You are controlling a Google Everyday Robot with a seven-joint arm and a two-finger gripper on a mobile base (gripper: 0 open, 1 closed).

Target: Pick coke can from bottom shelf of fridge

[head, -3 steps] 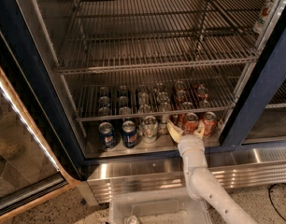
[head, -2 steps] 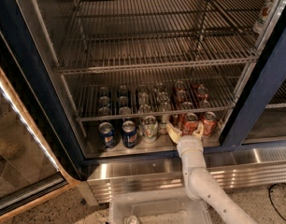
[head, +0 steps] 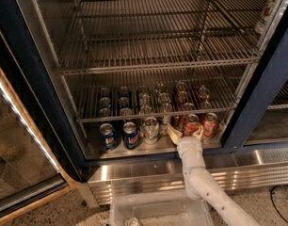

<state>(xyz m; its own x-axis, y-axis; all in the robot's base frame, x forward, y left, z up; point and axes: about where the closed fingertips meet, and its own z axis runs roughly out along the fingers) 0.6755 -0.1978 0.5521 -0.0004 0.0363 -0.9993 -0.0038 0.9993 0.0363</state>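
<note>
The fridge stands open, with a dark blue frame and wire racks. Its bottom shelf holds rows of cans. Two blue cans stand at the front left, a pale green-white can in the middle, red coke cans at the right. My gripper reaches in over the sill, its pale fingers on either side of the front coke can. A second coke can stands just right of it. More cans line up behind.
Wire racks above the bottom shelf hold almost nothing; the lowest rack hangs close over the can tops. The ribbed steel base runs below the sill. The glass door swings out at left. A cable lies on the floor at right.
</note>
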